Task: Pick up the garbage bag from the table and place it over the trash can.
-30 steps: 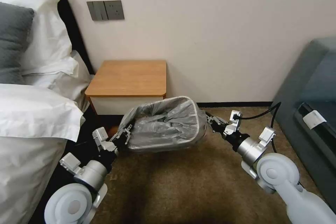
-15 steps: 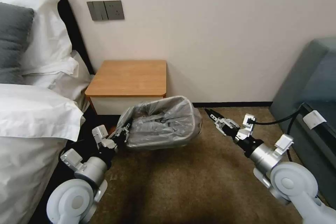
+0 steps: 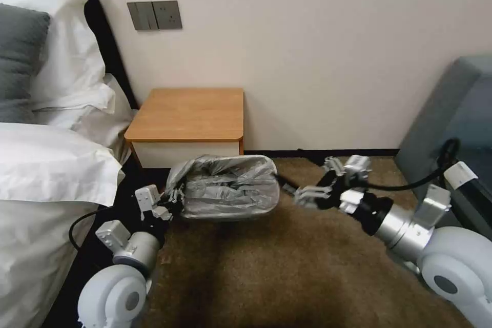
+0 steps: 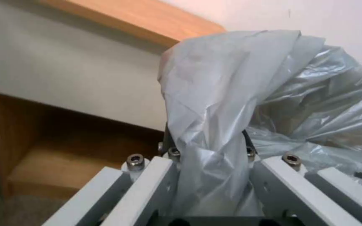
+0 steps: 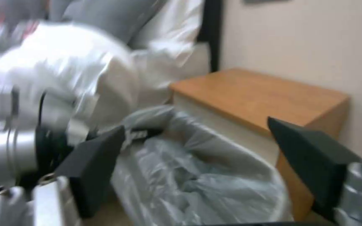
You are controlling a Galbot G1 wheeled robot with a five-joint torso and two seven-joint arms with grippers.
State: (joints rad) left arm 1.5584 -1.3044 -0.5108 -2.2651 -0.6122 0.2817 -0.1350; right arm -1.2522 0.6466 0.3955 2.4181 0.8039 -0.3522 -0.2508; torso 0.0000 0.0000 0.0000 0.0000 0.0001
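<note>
Bedroom corner: brown carpet (image 3: 266, 271), pale wall, bed (image 3: 46, 164) with white linen on the robot's left. We note the bench (image 3: 189, 115), a small nightstand with an orange-brown top, against the wall.

On the carpet in front of the bench stands the trash can (image 3: 230, 210). The garbage bag (image 3: 225, 184) is draped over it, grey plastic covering the rim and sagging in crumpled folds into the inside. We see nothing else in the can.

The left gripper (image 3: 171, 200) is at the can's bed-side end, clenched on a gathered fold of the bag; in the left wrist view the plastic (image 4: 214, 131) runs up from between its fingers.

The right gripper (image 3: 294, 196) hangs just beside the can's opposite end, jaws spread wide, grasping nothing.
</note>
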